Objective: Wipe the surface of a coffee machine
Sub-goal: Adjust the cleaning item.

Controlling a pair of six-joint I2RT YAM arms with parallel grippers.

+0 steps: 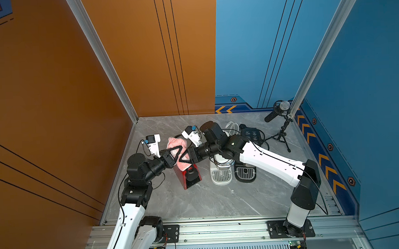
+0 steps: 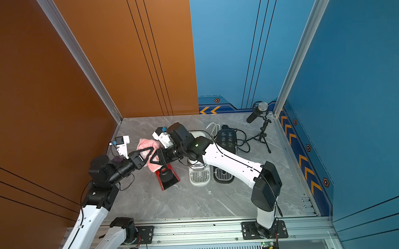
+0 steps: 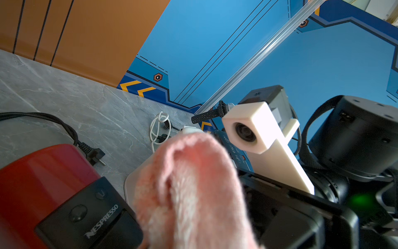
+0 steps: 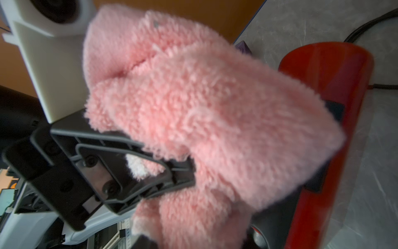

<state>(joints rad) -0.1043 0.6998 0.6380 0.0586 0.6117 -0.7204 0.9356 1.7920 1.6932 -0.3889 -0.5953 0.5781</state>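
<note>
A red Nespresso coffee machine stands left of the middle of the grey table. Over its top hangs a fluffy pink cloth, bunched up. My left gripper reaches in from the left and is shut on the cloth; its black fingers show pinching the cloth in the right wrist view. My right gripper comes in from the right, tip to tip with the left, and the cloth fills its jaws too.
A white coffee machine and a black one stand just right of the red one, under my right arm. Cables lie behind them. A microphone on a tripod stands at the back right corner.
</note>
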